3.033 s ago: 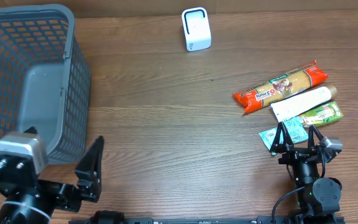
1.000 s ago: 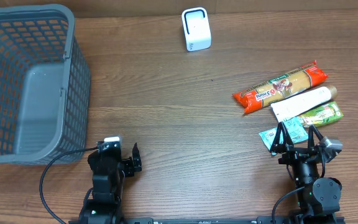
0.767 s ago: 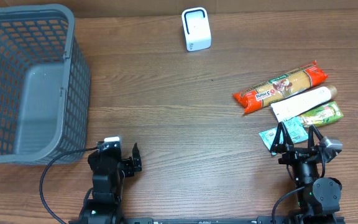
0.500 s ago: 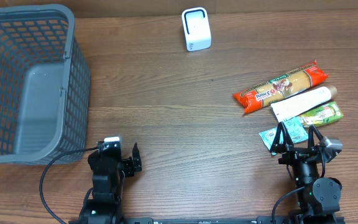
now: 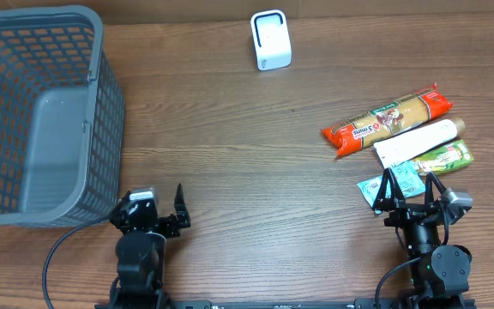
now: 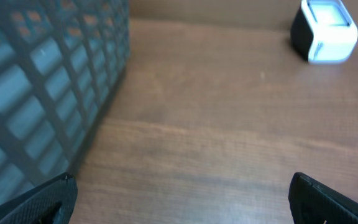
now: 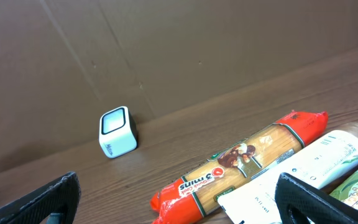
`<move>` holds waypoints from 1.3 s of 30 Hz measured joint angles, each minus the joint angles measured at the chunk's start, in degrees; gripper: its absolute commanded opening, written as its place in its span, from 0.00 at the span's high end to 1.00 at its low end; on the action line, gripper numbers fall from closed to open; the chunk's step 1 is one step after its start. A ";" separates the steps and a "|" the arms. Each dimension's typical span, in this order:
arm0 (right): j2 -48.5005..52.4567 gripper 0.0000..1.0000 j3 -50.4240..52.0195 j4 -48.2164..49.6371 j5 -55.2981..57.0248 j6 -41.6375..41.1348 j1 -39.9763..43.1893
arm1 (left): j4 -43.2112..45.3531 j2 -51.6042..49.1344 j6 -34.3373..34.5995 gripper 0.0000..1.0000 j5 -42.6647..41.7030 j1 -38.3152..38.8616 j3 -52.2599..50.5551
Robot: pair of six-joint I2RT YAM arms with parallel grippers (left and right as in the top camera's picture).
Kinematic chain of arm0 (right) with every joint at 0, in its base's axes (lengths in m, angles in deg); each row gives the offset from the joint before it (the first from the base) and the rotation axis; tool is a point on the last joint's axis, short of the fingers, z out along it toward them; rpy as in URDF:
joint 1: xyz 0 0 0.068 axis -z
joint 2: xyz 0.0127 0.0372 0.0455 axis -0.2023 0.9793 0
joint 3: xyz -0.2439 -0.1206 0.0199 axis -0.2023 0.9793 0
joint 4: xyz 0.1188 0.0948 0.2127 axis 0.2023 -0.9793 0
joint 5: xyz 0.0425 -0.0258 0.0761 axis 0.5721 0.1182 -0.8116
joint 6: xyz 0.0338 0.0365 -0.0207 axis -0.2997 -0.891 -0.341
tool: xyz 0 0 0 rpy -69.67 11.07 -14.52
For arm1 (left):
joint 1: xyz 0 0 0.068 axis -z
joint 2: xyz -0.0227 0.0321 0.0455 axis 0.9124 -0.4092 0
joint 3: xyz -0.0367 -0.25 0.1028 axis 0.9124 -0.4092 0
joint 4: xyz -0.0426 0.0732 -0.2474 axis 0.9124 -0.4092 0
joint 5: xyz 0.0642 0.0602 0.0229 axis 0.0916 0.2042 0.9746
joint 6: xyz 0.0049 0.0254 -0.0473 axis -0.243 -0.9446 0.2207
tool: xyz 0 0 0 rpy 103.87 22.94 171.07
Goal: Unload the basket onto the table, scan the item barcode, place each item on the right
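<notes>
The spaghetti packet point(image 5: 387, 119) was seen lying slantwise just ahead of the right gripper point(image 5: 411, 187), far from the left gripper point(image 5: 151, 210); both pairs of jaws were spread wide, empty.

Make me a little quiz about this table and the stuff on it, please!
1. True or false: the grey plastic mesh basket has packets inside it.
2. Where does the long clear spaghetti packet with red ends lie? A: in the basket. B: on the robot's right side of the table. C: on top of the small white boxy scanner.
3. How many shop items lie on the brown wooden table?

Key
1. False: it looks empty.
2. B.
3. Four: the spaghetti packet, a white plastic tube, a green foil packet and a teal sachet.
</notes>
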 measured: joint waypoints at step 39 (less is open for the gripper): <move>0.00 0.00 0.00 0.00 -0.02 0.04 0.00 | 0.00 9.55 0.02 0.00 0.00 -1.46 0.00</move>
